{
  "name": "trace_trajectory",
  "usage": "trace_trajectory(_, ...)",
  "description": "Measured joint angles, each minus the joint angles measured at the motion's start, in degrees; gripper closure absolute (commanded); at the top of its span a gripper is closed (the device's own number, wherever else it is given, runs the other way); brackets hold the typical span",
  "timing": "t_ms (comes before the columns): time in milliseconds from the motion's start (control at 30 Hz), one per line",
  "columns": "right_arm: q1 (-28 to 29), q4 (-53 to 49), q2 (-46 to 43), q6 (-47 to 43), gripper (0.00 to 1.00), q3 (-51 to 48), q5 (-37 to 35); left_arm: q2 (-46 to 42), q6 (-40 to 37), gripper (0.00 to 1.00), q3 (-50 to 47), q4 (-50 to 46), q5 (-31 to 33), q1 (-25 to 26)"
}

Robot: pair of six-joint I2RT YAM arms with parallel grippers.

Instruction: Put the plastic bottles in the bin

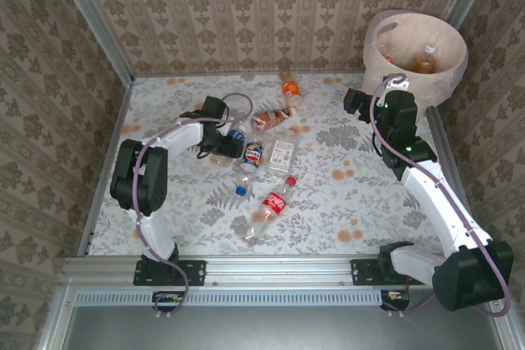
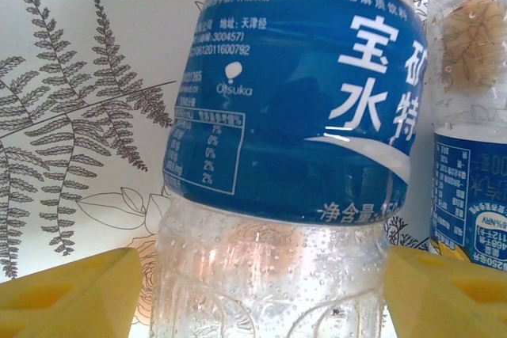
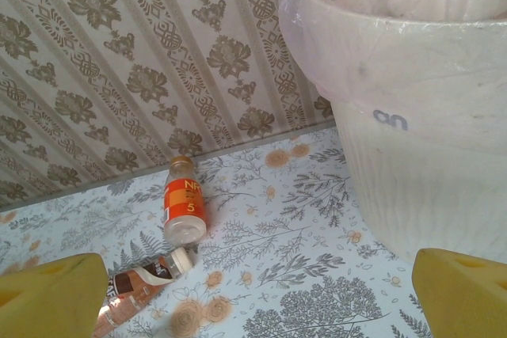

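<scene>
1. Two arms work over a leaf-patterned table (image 1: 344,202). The left one reaches in from the left side towards a loose group of plastic bottles lying near the middle.
2. The left gripper (image 2: 265,286) has its yellow fingers (image 2: 71,294) on either side of a blue-labelled bottle (image 2: 293,116), low on its clear ribbed body. The fingers sit right at the bottle's sides, but they are not yet pinching it. The bottle lies on the table, well apart from the bin.
3. Just to the right of it, close alongside, lies a second blue bottle (image 2: 467,195).
4. Nearer the arm bases in the top view are a blue-capped bottle (image 1: 244,179) and a red-labelled bottle (image 1: 276,197), both on their sides, the red one lying aslant.
5. Beyond the group, a brown-labelled bottle (image 3: 139,286) lies on its side. An orange-labelled bottle (image 3: 184,207) lies near the back wall (image 3: 119,77), its neck pointing towards the wall.
6. The right gripper (image 3: 253,298) is spread wide with nothing between its fingers. It hangs above the table just to the left of the bin.
7. The bin (image 3: 420,156) stands in the far right corner, lined with a thin clear bag. One amber bottle (image 1: 424,59) lies inside it.
</scene>
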State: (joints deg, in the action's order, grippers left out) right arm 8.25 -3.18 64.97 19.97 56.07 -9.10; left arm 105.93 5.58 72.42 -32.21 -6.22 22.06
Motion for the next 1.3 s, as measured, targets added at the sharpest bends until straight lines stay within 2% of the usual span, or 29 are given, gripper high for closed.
trace_trajectory(200,0.00,0.00,0.02,0.00,0.00,0.00,0.00,0.57,-0.79,0.31,-0.07,0.02,0.42,0.07)
trace_trajectory(433,0.00,0.04,0.42,0.00,0.00,0.00,0.04,1.07,-1.01,0.47,-0.76,0.92,1.53,0.09)
trace_trajectory(667,0.02,4.28,0.24,1.09,0.00,-2.25,0.31,-0.24,-0.87,0.58,-2.34,2.36,2.36,-0.02)
trace_trajectory(967,1.01,11.10,-1.60,1.27,0.00,-5.95,3.28,-8.22,2.82,0.61,-3.80,6.12,0.50,-0.39)
trace_trajectory(1133,2.14,12.44,-1.60,1.29,0.00,-5.95,5.55,-13.70,5.70,0.61,-3.80,10.32,-3.98,-0.39)
trace_trajectory(1300,3.21,13.40,-0.09,1.62,0.00,-5.95,9.60,-15.61,9.57,0.61,-3.78,15.17,-9.77,0.52)
